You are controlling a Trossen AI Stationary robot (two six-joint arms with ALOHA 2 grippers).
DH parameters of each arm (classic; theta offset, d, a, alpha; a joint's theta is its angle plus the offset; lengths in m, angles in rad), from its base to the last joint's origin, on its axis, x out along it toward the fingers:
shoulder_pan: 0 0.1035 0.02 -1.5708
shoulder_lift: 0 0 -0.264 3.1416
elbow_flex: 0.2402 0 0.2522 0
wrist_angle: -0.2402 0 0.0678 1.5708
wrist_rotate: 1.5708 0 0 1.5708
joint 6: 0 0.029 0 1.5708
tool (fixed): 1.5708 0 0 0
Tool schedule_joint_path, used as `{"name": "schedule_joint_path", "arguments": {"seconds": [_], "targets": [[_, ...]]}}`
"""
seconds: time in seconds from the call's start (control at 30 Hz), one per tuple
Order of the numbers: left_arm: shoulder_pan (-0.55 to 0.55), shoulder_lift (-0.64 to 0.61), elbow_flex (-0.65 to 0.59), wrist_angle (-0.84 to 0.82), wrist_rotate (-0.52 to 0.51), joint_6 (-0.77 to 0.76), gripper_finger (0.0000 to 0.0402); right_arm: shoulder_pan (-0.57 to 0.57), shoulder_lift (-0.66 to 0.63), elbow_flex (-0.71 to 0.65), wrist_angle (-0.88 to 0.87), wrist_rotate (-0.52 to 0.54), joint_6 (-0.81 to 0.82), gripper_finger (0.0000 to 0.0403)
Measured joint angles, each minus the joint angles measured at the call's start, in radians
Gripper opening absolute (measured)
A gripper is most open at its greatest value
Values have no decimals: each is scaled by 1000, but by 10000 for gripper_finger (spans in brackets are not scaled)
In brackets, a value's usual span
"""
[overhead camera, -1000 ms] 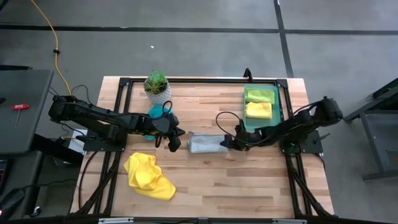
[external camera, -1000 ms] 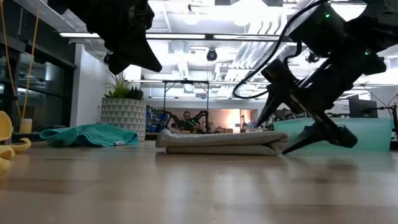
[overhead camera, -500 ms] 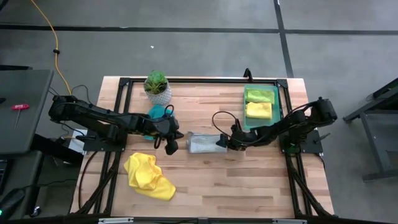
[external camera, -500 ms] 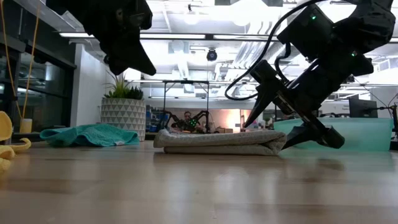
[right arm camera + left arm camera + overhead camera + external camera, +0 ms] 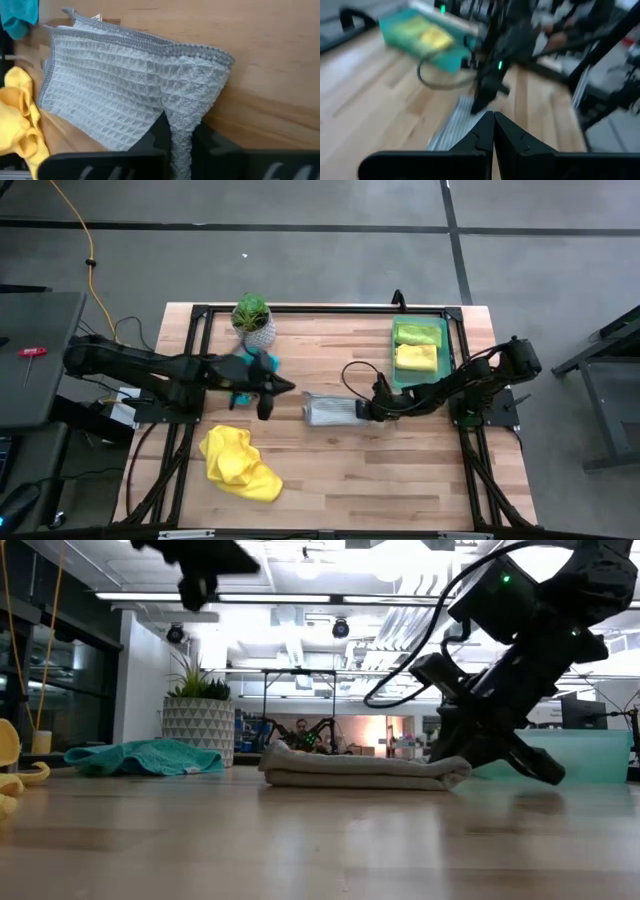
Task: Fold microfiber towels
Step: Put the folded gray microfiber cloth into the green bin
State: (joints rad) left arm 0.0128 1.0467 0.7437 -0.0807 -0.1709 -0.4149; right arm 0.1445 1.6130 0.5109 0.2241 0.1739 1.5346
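A folded grey-white towel lies flat at mid-table. My right gripper is shut on its right end. My left gripper hangs shut and empty above the table, left of that towel; in the low view it is at the top. Beside the left arm, by the plant, lies a teal towel. A crumpled yellow towel rests near the front left. A lime green towel and a folded yellow one lie in the green tray. My right gripper pinches the grey-white towel's right end between its two fingers, where the cloth bunches into a narrow ridge. The fingers come from the table's right, slanting down. The rest of the towel lies flat on the table, slack.
A small plant in a white pot stands at the far left of the table. The green tray sits at the far right, behind the right arm. Bare wood stretches along the near edge, right of the yellow towel.
My right gripper has shut on the grey-white towel's right end, after standing open around it. My left gripper has risen, staying shut.
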Motion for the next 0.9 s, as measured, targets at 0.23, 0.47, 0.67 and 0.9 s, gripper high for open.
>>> {"name": "schedule_joint_path", "arguments": {"seconds": [0.23, 0.47, 0.67, 0.9], "targets": [[0, -196, 0, 7, -121, 9, 0, -1, -128, -4, -82, -15, -83, 4], [0, -302, 0, 3, -209, 58, 0, -28, -341, 39, -341, -23, -173, 2], [0, -309, 1, -9, -229, 69, 0, -143, -435, 221, -663, -31, -393, 1], [0, -281, 1, -11, -229, 58, 0, -358, -446, 443, -944, -74, -684, 1]]}}
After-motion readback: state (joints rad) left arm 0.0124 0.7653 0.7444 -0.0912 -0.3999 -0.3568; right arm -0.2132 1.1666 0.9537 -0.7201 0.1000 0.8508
